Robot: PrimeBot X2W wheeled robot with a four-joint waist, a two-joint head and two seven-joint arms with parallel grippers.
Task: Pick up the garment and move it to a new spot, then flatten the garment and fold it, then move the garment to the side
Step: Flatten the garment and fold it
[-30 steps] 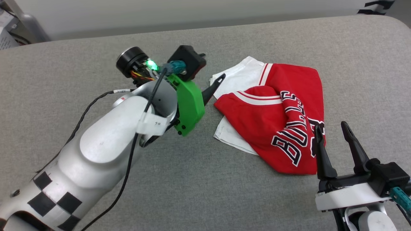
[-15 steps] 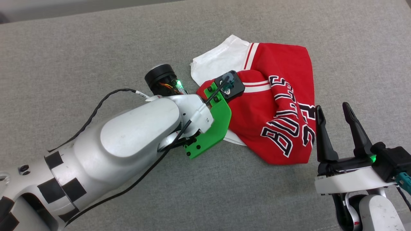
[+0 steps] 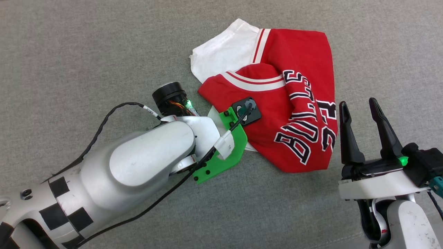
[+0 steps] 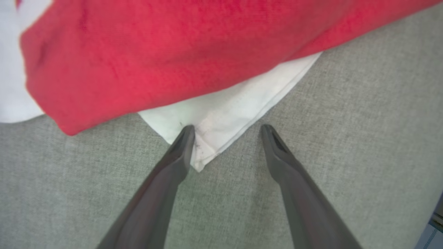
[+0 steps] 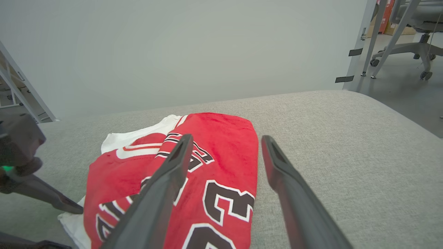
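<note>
Lying crumpled on the grey padded surface (image 3: 104, 52), the garment (image 3: 297, 62) is soft, light and limp, and it will likely sag and bunch when lifted. Left end effector (image 4: 227, 138): fully open, empty, straddling a white hem corner (image 4: 225, 114), a sound pinch point. Right end effector (image 3: 358, 103): fully open, empty, near the lettered edge.

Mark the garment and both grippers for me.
garment (image 3: 270, 103): head view, red fabric below the striped trim.
left gripper (image 4: 227, 127): left wrist view, midway between its open fingertips.
right gripper (image 3: 358, 101): head view, midway between its open fingertips.
</note>
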